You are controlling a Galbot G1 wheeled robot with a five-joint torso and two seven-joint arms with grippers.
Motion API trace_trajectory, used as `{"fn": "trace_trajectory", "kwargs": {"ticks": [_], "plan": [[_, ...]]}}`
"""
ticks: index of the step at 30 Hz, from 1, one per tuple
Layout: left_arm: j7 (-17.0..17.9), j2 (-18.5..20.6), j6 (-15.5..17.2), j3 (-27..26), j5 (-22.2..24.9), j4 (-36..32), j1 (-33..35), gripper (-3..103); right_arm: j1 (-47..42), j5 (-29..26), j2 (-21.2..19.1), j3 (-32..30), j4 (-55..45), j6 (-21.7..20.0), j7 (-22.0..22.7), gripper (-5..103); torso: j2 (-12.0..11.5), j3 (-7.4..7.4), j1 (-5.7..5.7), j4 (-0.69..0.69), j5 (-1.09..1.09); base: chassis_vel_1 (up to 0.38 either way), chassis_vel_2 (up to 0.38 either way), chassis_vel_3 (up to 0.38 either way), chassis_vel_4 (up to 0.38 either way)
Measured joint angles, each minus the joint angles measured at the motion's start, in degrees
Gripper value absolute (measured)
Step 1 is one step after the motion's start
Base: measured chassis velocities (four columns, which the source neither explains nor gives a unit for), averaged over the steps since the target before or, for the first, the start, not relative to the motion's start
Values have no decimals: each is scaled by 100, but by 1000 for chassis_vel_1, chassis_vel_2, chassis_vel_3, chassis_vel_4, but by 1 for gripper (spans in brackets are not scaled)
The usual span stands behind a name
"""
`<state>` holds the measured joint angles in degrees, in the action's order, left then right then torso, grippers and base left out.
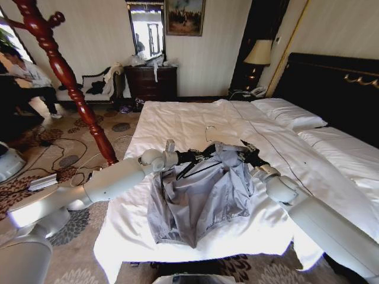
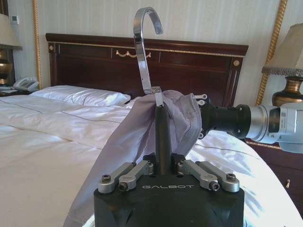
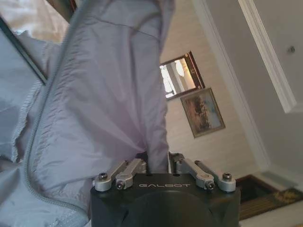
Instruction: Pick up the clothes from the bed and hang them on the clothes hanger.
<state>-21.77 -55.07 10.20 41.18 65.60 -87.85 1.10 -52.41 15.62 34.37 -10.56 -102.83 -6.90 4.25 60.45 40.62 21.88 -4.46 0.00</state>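
Two grippers (image 1: 192, 157) (image 1: 246, 152), one shirt (image 1: 198, 198), one hanger (image 2: 147, 52)

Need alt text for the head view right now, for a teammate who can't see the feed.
Both grippers hold a pale grey-blue shirt up over the white bed: the left gripper grips the black hanger at the shirt's neck, its metal hook pointing up, while the right gripper pinches the fabric at the other shoulder. A reddish wooden coat stand rises left of the bed.
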Motion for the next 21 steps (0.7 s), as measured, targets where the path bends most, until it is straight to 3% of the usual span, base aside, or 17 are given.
{"fn": "trace_trajectory", "kwargs": {"ticks": [3,10,16,18,20,21], "plan": [[34,-5,12,0,1,-1,-3,15,-11,262,21,-7,50,119,-43,15,0,0,0,-1,0,0,0,0,0],[155,9,47,-18,16,-33,-10,15,-21,455,80,-34,133,271,-57,15,0,0,0,0,0,0,0,0,0],[470,79,117,-127,34,-169,56,12,-42,454,147,-45,176,315,-19,15,0,0,0,-1,0,0,0,0,0],[605,161,151,-212,65,-231,71,22,-48,455,153,-45,198,348,14,15,0,0,0,1,0,0,0,0,0],[642,204,158,-252,79,-268,73,22,-49,452,156,-46,225,354,27,15,0,0,0,1,-1,0,0,0,0],[682,263,160,-318,106,-328,76,27,-49,451,167,-44,257,362,37,15,0,0,1,1,-1,0,0,0,0]]}}
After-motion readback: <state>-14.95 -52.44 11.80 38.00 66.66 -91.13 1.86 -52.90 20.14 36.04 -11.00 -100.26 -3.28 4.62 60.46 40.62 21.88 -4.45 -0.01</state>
